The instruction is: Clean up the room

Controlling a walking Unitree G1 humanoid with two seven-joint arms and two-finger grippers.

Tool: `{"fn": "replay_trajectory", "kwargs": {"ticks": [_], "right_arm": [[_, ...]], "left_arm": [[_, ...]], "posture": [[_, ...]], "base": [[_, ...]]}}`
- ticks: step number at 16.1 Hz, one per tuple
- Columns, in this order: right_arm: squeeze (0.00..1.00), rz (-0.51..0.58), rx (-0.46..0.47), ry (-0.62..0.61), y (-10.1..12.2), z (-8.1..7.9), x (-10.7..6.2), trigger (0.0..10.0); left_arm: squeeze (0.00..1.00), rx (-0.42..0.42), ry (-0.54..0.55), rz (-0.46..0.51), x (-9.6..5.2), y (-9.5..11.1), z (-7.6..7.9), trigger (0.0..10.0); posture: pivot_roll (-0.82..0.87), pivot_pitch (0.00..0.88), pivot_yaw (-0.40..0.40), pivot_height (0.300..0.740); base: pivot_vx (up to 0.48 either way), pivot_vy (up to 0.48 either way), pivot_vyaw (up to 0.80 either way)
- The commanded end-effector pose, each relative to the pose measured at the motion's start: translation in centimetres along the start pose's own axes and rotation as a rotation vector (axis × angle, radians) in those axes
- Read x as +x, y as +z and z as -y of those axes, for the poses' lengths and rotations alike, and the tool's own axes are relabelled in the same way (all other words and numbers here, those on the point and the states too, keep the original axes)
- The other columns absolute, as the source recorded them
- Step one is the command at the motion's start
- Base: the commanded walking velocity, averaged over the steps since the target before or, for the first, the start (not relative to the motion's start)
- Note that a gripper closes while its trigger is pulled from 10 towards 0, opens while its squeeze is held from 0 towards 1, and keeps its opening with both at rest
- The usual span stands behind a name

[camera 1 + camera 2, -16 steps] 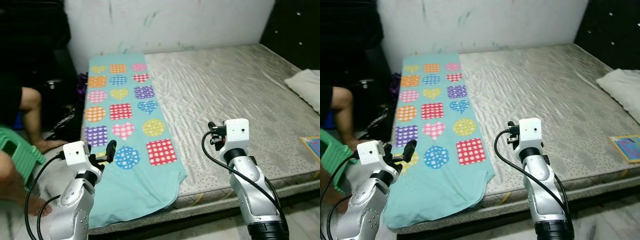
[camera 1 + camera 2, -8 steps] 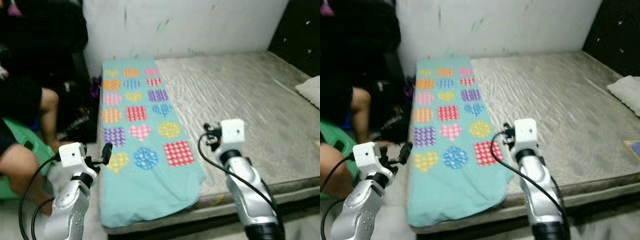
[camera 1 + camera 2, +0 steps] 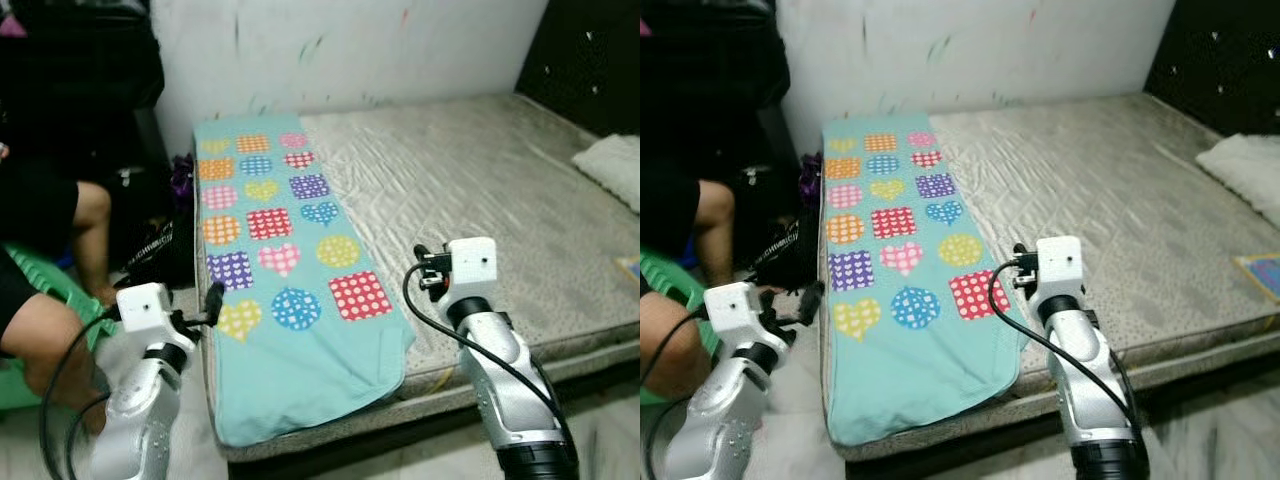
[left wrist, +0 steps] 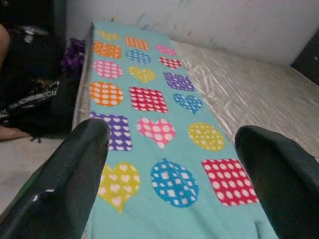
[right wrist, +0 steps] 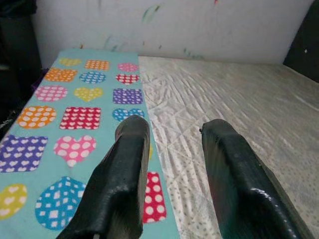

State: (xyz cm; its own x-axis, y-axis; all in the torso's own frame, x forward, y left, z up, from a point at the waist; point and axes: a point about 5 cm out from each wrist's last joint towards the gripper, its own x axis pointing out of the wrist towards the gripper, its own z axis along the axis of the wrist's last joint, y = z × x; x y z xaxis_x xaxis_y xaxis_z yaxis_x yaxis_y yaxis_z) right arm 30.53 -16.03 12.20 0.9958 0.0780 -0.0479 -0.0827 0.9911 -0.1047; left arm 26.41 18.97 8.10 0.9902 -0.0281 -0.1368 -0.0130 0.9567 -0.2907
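The step in hand looks like the approach to the blanket (image 3: 285,265), the teal cloth with coloured dotted hearts, squares and circles that lies flat along the left side of the bed (image 3: 500,190). To do it well, the robot should square itself to the cloth's near end, where the hem drapes over the mattress edge, and bring both arms forward together so that each end effector meets one near corner. A pinch on the hanging hem is safer than a stab down into the flat part, which would only bunch the cloth against the mattress. The person (image 3: 45,270) sitting just left of the bed on a green stool (image 3: 40,285) is close to the left arm, so that arm should stay inboard.

The left end effector (image 4: 172,164) is wide open and holds nothing; it hovers off the cloth's left edge, near the yellow heart, apart from the fabric. The right end effector (image 5: 172,164) is also open, less widely, and empty; it hangs above the cloth's right border, by the red dotted square, where teal meets bare mattress. How high either sits above the bed is hard to judge from these angles. A pillow (image 3: 610,165) lies well apart on the far right, and something blue shows at the bed's right edge.
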Motion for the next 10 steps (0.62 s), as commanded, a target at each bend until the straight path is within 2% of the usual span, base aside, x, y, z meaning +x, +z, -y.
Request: {"fn": "replay_trajectory", "kwargs": {"ticks": [1, 6, 10], "right_arm": [[0.00, 0.014, 0.008, 0.009, 0.39, -0.09, 0.22, 10.0], [0.00, 0.012, 0.029, 0.032, 0.45, -0.52, 0.53, 10.0], [0.00, 0.001, 0.043, 0.016, 0.22, -0.15, 0.67, 10.0]], "left_arm": [[0.00, 0.015, 0.003, 0.005, 0.09, 0.18, -0.11, 10.0], [0.00, 0.029, 0.037, 0.005, 0.19, 0.17, -0.66, 10.0], [0.00, 0.027, 0.051, 0.006, 0.26, 0.23, -0.94, 10.0]], "posture": [[-0.14, 0.000, 0.028, 0.740], [-0.13, 0.000, 0.028, 0.740], [-0.13, 0.000, 0.028, 0.740]], "base": [[0.000, 0.000, 0.00], [0.000, 0.000, 0.00], [0.000, 0.000, -0.70]]}}
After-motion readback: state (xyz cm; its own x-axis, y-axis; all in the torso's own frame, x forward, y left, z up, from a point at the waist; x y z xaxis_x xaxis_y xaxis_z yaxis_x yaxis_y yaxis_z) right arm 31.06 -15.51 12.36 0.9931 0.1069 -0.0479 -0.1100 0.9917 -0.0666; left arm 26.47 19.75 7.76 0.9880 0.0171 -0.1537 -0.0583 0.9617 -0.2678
